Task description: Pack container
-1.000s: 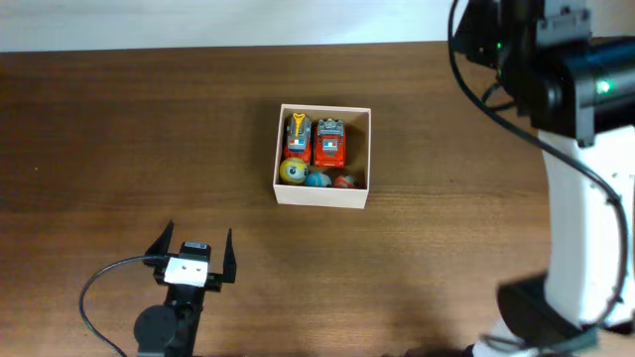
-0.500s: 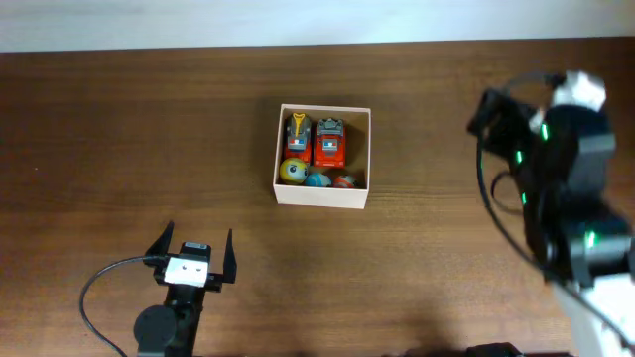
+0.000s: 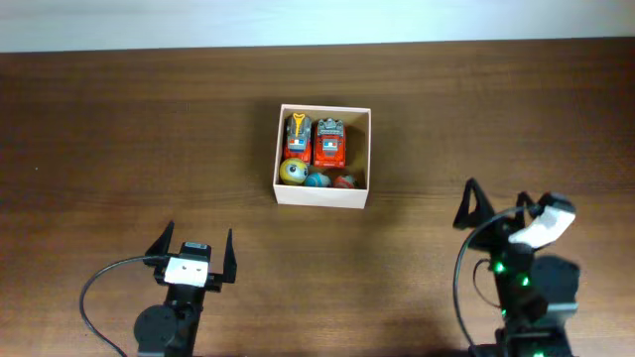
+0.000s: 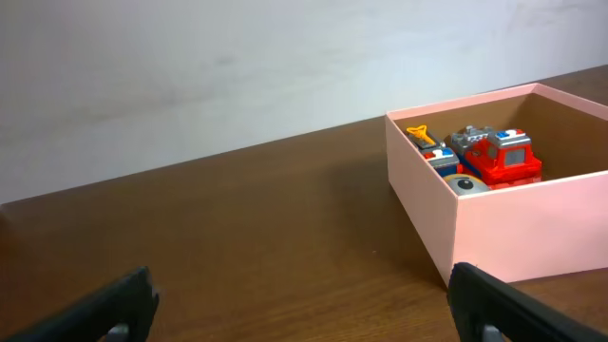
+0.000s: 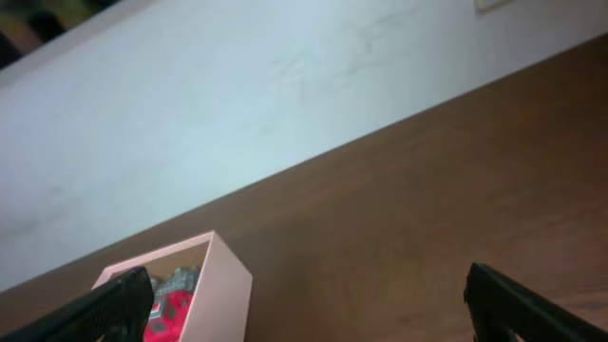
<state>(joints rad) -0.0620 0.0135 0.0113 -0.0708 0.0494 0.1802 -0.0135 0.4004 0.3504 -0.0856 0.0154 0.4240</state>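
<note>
Packing looks complete or nearly so: the container (image 3: 322, 195), slightly toward 12 o'clock of the table (image 3: 119, 129) centre, holds two red toy cars (image 3: 329, 142) and three small balls (image 3: 317, 179), and I see nothing loose outside it. My left gripper (image 3: 197, 236) at its 7 o'clock and my right gripper (image 3: 496, 205) at its 3 to 4 o'clock stand spread and empty, well apart from it. Only the overhead view shows the full contents; the right wrist view catches one corner of the box.

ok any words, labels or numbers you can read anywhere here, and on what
No text can be read in any view.
On the red toy car: small blue and white marks on its roof, too small to read.
On the container: plain walls, no print showing.
</note>
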